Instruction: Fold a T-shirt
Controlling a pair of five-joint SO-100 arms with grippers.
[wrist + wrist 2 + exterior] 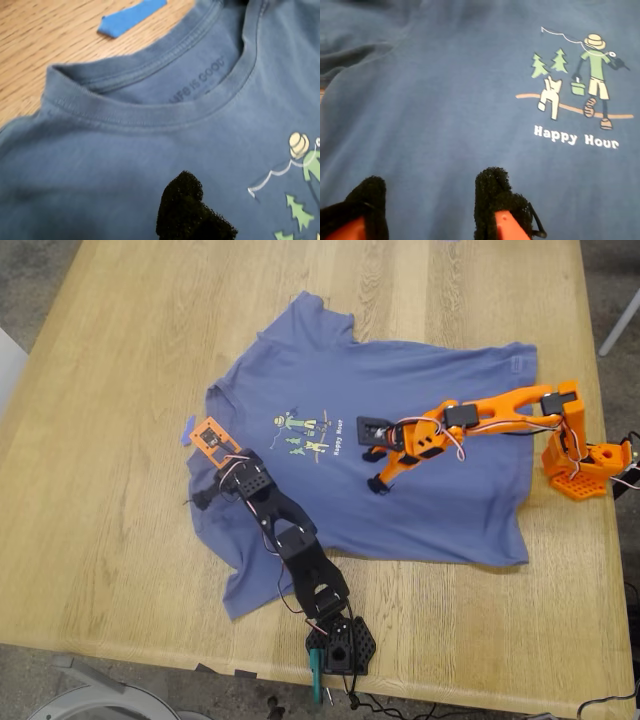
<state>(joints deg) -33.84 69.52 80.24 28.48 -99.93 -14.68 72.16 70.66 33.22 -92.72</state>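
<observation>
Blue T-shirt (445, 100), "Happy Hour" print (576, 136)

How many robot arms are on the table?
2. The black arm reaches from the near edge of the table toward the collar of the T-shirt. The orange arm reaches from the exterior view's right, over the shirt's middle.
</observation>
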